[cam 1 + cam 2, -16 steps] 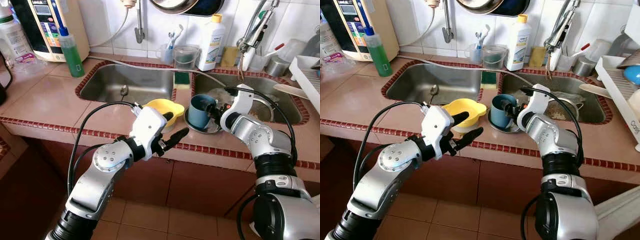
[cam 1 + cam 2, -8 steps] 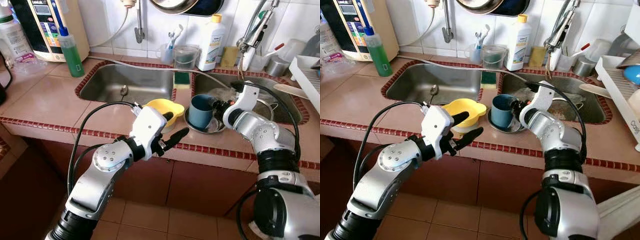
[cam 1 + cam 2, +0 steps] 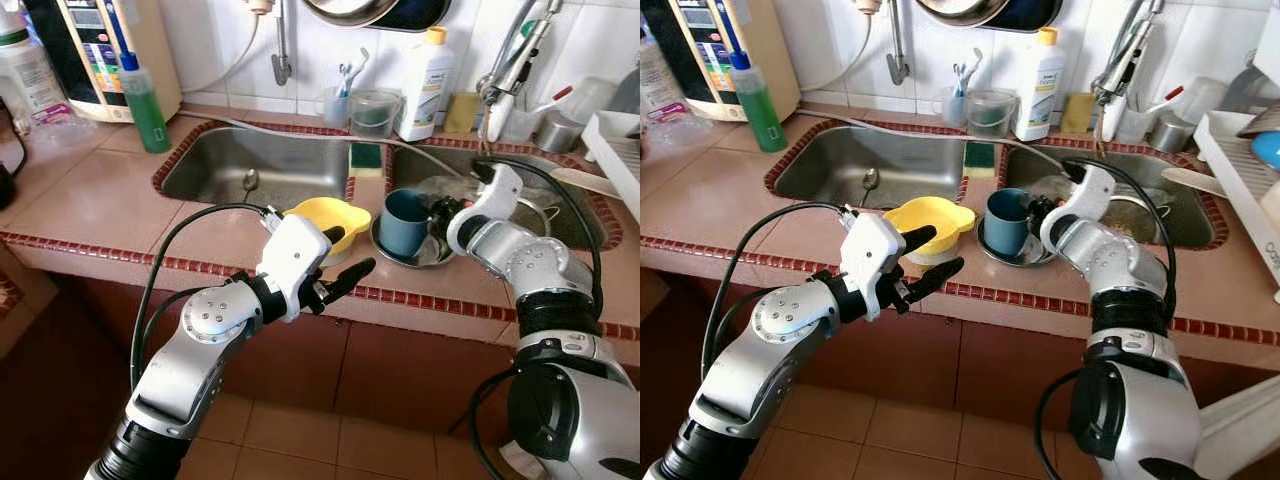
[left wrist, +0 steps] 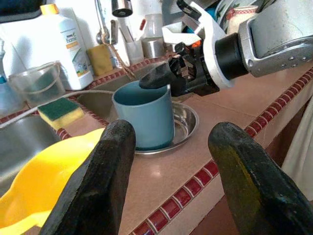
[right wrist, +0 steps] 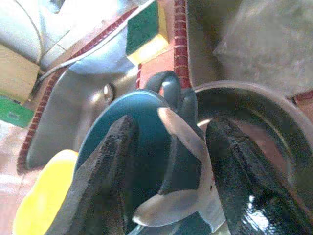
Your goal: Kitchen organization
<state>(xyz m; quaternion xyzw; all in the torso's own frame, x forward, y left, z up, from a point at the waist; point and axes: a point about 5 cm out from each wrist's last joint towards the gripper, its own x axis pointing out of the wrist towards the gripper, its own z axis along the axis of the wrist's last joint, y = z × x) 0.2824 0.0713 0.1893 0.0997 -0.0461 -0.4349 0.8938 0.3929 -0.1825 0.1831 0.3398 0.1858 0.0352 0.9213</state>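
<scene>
A blue mug (image 3: pixel 404 222) stands upright on a steel plate (image 3: pixel 424 259) on the tiled counter between the two sinks. My right gripper (image 5: pixel 171 128) is open at the mug's handle side. One finger (image 4: pixel 155 78) reaches over the rim and the other stays outside by the handle (image 5: pixel 171 93). A yellow bowl (image 3: pixel 318 217) sits just left of the plate. My left gripper (image 3: pixel 343 255) hovers open at the counter's front edge beside the bowl, pointing toward the mug (image 4: pixel 145 117) with nothing between its fingers.
Left sink (image 3: pixel 215 172) holds a spoon (image 3: pixel 249 180); right sink (image 3: pixel 560 205) holds a pot. A sponge (image 3: pixel 364 157) lies on the divider. Green soap bottle (image 3: pixel 147 95), white bottle (image 3: pixel 423 70) and cups line the back wall. A dish rack (image 3: pixel 615 150) stands at far right.
My right wrist has swung a little to the right and back while its fingers stay at the mug. The mug, bowl and left arm have not moved.
</scene>
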